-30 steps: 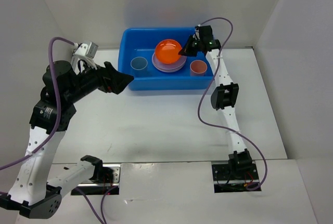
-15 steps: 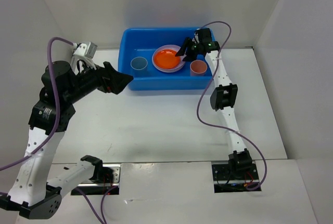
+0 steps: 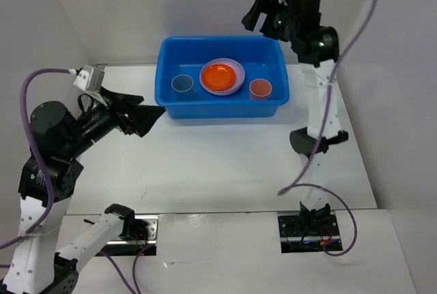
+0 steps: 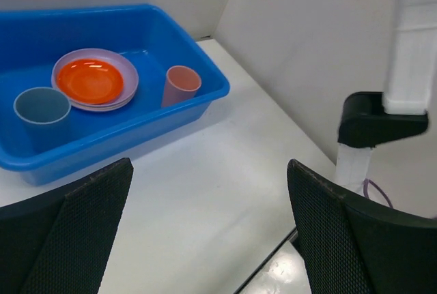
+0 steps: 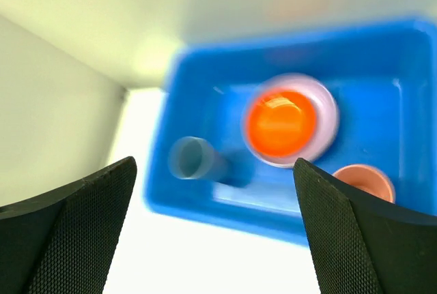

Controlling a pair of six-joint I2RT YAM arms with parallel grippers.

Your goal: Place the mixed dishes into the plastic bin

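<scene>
The blue plastic bin (image 3: pixel 167 55) (image 4: pixel 205 96) (image 5: pixel 205 209) stands at the back of the table. Inside it the orange plate (image 3: pixel 221 75) (image 4: pixel 89 80) (image 5: pixel 280 123) rests on a stack topped by the lavender plate (image 3: pixel 236 86) (image 4: pixel 126 70) (image 5: pixel 328 106). A light-blue cup (image 3: pixel 182 84) (image 4: pixel 42 106) (image 5: pixel 194 159) stands to its left and a salmon-pink cup (image 3: pixel 260 89) (image 4: pixel 181 84) (image 5: pixel 365 180) to its right. My right gripper (image 3: pixel 257 13) (image 5: pixel 215 236) hangs open high above the bin, empty. My left gripper (image 3: pixel 143 116) (image 4: pixel 208 236) is open and empty over the table, left of the bin.
White walls enclose the table on the left, back and right. The right arm's column (image 3: pixel 321 103) (image 4: pixel 410 55) rises just right of the bin. The arm bases (image 3: pixel 130 229) sit at the near edge.
My right gripper opened and let go of the orange plate, which now lies on the plate stack, then rose high above the bin. The left arm drew back to the left.
</scene>
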